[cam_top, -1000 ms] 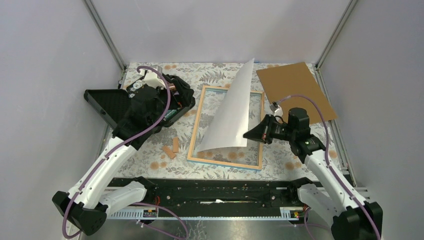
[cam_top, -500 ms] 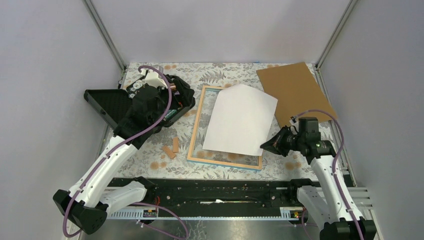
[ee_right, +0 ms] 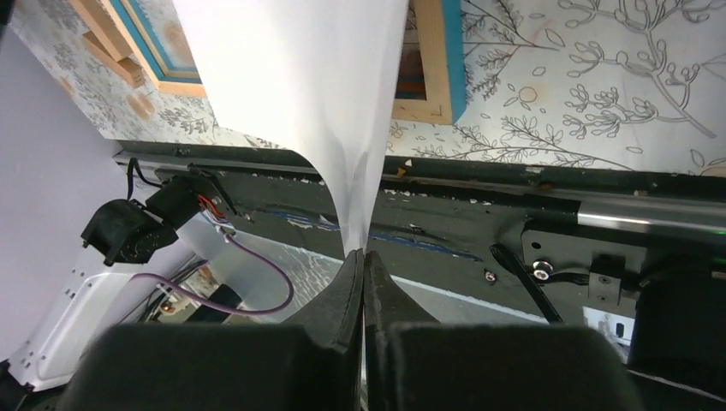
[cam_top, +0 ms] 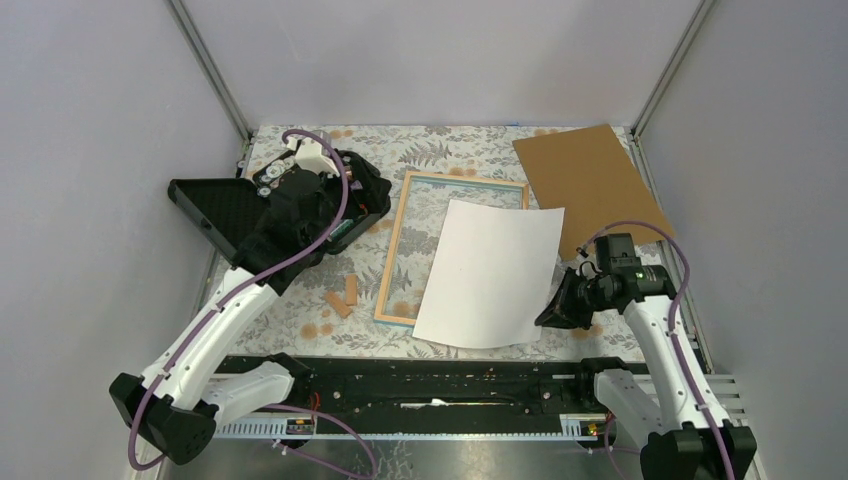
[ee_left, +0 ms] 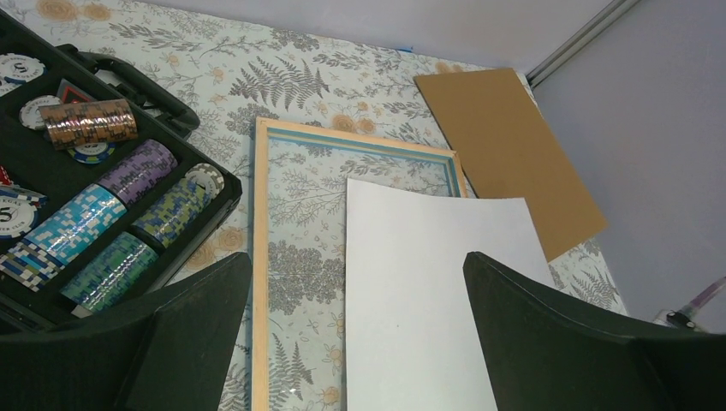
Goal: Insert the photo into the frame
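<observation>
Right tool (ee_right: 363, 257) pinches photo (cam_top: 490, 270) overlapping frame (cam_top: 391, 262), board (cam_top: 590, 180) beside.

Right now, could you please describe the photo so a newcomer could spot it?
On the floral table, find the wood-rimmed frame at the centre. The photo lies skewed over its right half, pinched by the right gripper; it alone is plain white, unlike the brown board.

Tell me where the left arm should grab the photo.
Take the photo by its near left corner, coming from the near side: that corner seems to overhang the frame's near rim, leaving room underneath, and the right pincer clamps the near right corner.
</observation>
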### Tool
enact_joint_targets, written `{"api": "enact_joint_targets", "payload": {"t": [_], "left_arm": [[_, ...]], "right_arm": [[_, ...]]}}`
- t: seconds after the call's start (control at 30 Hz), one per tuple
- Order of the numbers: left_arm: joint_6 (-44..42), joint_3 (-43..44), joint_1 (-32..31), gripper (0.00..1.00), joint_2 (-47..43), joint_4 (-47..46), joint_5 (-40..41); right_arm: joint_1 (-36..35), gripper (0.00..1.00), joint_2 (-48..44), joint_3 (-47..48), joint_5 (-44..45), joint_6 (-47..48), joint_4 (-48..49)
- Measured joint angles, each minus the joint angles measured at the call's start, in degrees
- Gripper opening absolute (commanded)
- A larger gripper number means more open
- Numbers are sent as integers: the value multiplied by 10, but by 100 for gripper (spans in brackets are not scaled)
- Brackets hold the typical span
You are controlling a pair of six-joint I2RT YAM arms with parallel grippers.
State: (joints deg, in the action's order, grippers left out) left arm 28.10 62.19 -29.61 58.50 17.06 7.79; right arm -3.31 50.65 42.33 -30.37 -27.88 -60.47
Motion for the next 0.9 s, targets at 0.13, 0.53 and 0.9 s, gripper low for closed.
{"api": "enact_joint_targets", "payload": {"t": [0.13,0.53,0.9], "left_arm": [[0,0,0,99,1,0,-4],[0,0,0,99,1,0,-7],[0,0,0,99,3,0,-7]], "right_arm": [[0,0,-9,11,3,17,0],[-9,0,125,-5,-48,31,172],[-95,0,216,0,-44,23,292]]}}
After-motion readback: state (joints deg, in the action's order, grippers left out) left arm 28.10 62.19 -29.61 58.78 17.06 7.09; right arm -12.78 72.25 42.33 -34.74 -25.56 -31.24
